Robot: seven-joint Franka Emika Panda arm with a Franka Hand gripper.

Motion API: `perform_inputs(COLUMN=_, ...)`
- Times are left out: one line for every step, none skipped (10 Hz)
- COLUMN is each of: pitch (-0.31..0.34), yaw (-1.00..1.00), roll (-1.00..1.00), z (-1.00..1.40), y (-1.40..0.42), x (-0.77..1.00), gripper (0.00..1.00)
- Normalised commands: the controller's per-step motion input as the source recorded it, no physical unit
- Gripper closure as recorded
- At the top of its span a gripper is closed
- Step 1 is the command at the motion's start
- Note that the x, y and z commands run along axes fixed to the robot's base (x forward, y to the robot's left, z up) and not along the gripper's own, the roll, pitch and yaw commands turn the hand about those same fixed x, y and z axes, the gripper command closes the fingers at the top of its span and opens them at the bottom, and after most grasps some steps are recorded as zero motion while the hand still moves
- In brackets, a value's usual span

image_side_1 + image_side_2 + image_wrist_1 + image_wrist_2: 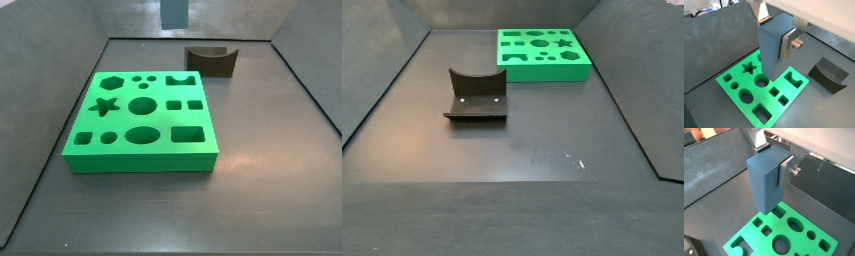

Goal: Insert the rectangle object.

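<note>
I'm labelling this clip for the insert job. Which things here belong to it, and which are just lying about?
Part of the job:
- blue-grey rectangle object, clamped upright in the gripper, raised above the board
- green shape board with cut-outs

Lying about:
- dark brown notched block, on the floor beside the board

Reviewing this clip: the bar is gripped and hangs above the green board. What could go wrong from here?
1. The long blue-grey rectangular bar, clamped upright in the gripper above the green shape board, could catch a cutout's edge if lowered misaligned.
2. The board holds several cutouts, so the bar might head for the wrong one.
3. The silver fingers grip high up; contact could tilt the bar.
</note>
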Motion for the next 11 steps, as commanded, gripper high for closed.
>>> perform_inputs(pitch=0.000, yaw=-1.00, roll=0.02, z=-0.44, y=-0.14, x=0.00, gripper=1.00)
perform_inputs(pitch=0.000, yaw=-1.00, roll=0.02, z=-0.42, y=-0.11, x=0.00, gripper=1.00)
perform_inputs(pitch=0.000, yaw=-1.00, roll=0.01, z=-0.41, y=-0.09, x=0.00, gripper=1.00)
perform_inputs(pitch=0.000, yaw=-1.00, roll=0.01, z=-0.41, y=-0.09, x=0.00, gripper=1.00)
perform_inputs(pitch=0.000, yaw=-1.00, roll=0.01, z=-0.39, y=-0.07, x=0.00, gripper=1.00)
perform_inputs(pitch=0.000, yaw=-1.00, roll=0.00, z=-0.27, y=-0.08, x=0.00, gripper=1.00)
perform_inputs(pitch=0.000, yaw=-1.00, roll=0.00, z=-0.20, y=-0.10, x=0.01, gripper=1.00)
perform_inputs(pitch=0.000, yaw=-1.00, roll=0.00, z=-0.23, y=-0.09, x=0.02, gripper=1.00)
perform_inputs(pitch=0.000, yaw=-1.00, roll=0.00, z=-0.23, y=-0.08, x=0.00, gripper=1.00)
perform_inputs(pitch=0.000, yaw=-1.00, roll=0.00, z=-0.24, y=-0.08, x=0.00, gripper=1.00)
perform_inputs(pitch=0.000, yaw=-1.00, roll=0.00, z=-0.29, y=-0.05, x=0.00, gripper=1.00)
